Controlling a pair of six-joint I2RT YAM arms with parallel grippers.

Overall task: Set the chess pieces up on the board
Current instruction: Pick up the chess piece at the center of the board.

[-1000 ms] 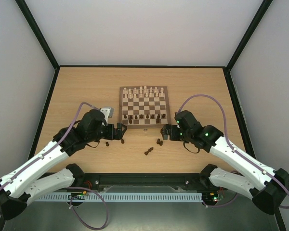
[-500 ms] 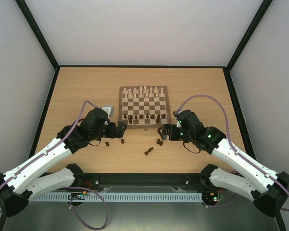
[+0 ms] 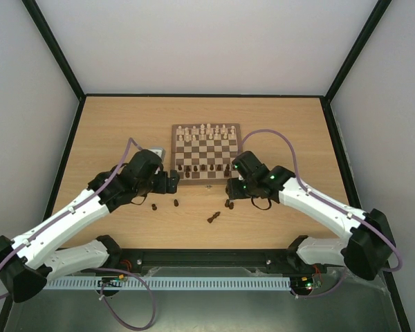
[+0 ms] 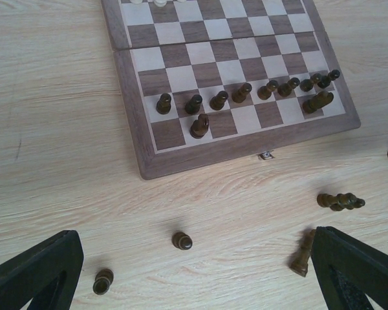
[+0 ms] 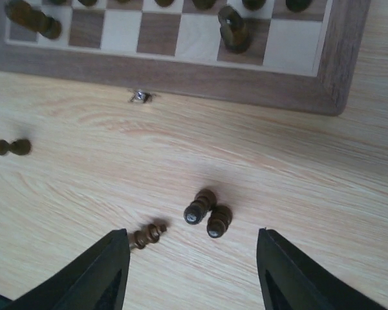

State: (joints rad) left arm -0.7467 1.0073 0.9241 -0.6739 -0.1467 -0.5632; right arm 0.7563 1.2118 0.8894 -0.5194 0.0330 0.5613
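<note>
Black fingers (image 5: 110, 274) of the right claw (image 5: 193, 234) stand well apart with nothing between them. Just ahead of them two dark pieces (image 5: 207, 214) stand touching each other on the pale wood surface (image 5: 310, 168). A tipped piece (image 5: 146, 236) lies beside the left finger, and a standing pawn is farther off at the frame's edge. Beyond runs the board (image 5: 181, 68), showing only its near border, a small metal latch (image 5: 140, 97) and a few squares with dark pieces on them.

The left claw (image 4: 195, 234) is spread wide too and holds nothing, its fingers showing only in the bottom corners of its view. One pawn (image 4: 182, 241) stands on the surface between them, and a second pawn (image 4: 103, 281) stands close to the left finger. This camera takes in what the right one cuts off: a dark row (image 4: 246, 93) strung across the board, with two pieces on the near rank.

Only the top view shows the cream pieces (image 3: 204, 131) properly, ranked along the board's far side. It also shows both claws low over the surface, one off each near corner of the board.
</note>
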